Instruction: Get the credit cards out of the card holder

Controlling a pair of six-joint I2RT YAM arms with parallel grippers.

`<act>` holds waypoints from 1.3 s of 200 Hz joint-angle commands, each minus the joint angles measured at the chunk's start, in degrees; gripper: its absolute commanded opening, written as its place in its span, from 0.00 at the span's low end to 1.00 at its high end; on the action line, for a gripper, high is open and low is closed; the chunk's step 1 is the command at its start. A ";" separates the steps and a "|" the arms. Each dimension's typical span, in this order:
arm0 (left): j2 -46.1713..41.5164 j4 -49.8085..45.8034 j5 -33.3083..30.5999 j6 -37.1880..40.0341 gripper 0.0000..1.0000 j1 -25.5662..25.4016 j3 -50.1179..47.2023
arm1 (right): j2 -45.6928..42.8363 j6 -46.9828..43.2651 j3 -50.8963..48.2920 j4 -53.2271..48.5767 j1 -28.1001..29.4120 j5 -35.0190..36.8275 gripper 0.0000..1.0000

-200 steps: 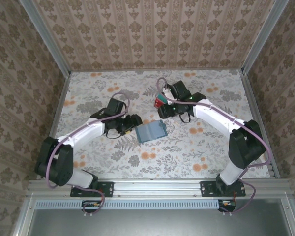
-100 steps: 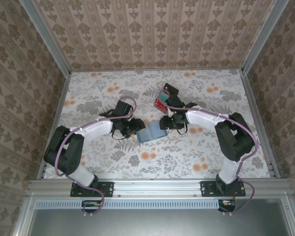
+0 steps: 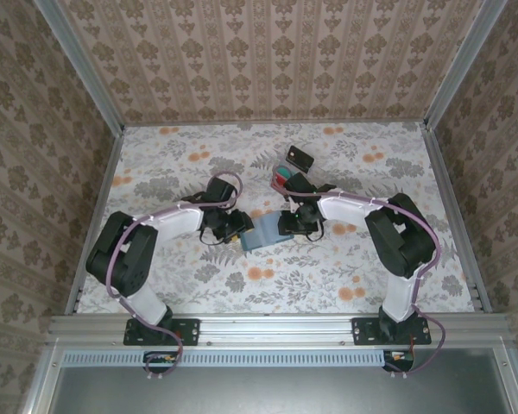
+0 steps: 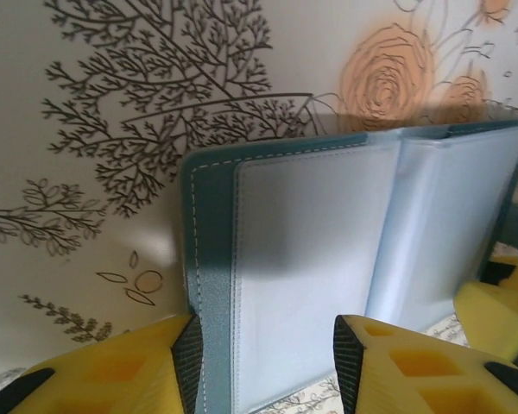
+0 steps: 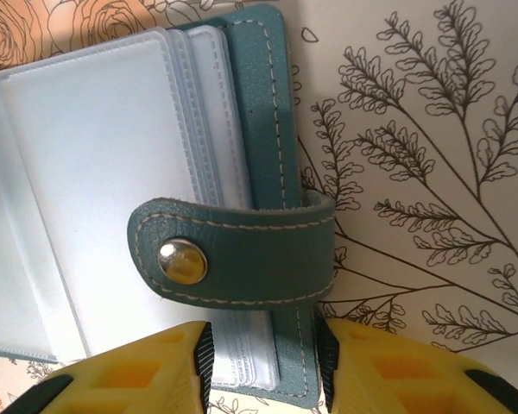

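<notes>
Looks well along, possibly near done. Finds the card holder (image 3: 263, 231) spread open and flat on the worktop (image 3: 173, 172), about midway between the two arms. Shows nothing but pale, empty-looking sleeves in both wrist views, with no coloured card edge peeping from any slot; cannot rule out one tucked deeper in the stack. Puts a red card (image 3: 281, 178) already out, lying on the worktop just beyond the holder and apart from it. Notes a small dark rectangle (image 3: 300, 158) further back, too small to call a card or not. Has the left jaws part-way apart and straddling the near edge of the holder's left panel, one yellow finger (image 4: 112, 375) at the teal border, the other over the lining. Has the right jaws likewise straddling the right panel's teal edge, just below the strap (image 5: 242, 250) and its snap stud (image 5: 182, 260). Cannot tell whether either pair is pinching or merely resting there. Leaves, as a judgement, a check through the sleeves for any card left inside, and pulling it free if found
</notes>
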 commanded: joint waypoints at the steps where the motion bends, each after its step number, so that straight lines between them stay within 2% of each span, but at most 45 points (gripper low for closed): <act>1: 1.03 -1.03 -1.02 0.88 0.44 0.87 0.84 | 0.73 1.81 -0.24 -0.06 1.23 -3.36 0.40; 60: 1.56 0.99 1.17 1.42 0.30 1.18 1.19 | -0.31 5.23 -3.13 3.76 2.34 -8.07 0.37; 105: 2.53 4.87 6.18 2.21 0.29 1.27 1.09 | -0.65 5.38 -2.80 3.53 2.35 -7.68 0.37; 129: 1.98 2.87 5.35 3.27 0.30 1.61 1.76 | -3.34 5.81 -3.27 3.70 2.29 -6.28 0.38; 143: 0.73 0.93 4.45 4.40 0.32 2.12 2.18 | -6.79 6.50 -4.10 3.91 2.27 -4.12 0.43; 166: -2.69 -4.24 2.34 7.17 0.42 3.65 3.93 | -14.77 7.69 -5.63 3.14 2.08 1.72 0.57; 188: -6.57 -11.25 -1.88 9.76 0.61 5.54 6.05 | -21.96 8.20 -5.94 -0.34 1.30 9.67 0.67; 223: -12.21 -18.58 -8.95 14.58 0.78 13.63 8.08 | -33.69 5.50 -7.85 -2.05 -3.24 23.89 0.76; 238: -14.35 -20.29 -12.52 16.42 0.85 16.69 8.63 | -38.41 3.14 -10.16 0.76 -6.84 28.54 0.80; 251: -16.14 -21.33 -16.59 17.80 0.94 19.18 9.07 | -41.73 -0.16 -11.76 3.81 -9.41 33.14 0.84; 260: -17.26 -21.39 -19.82 18.39 1.00 20.59 9.08 | -43.20 -2.03 -12.38 5.47 -10.59 37.82 0.98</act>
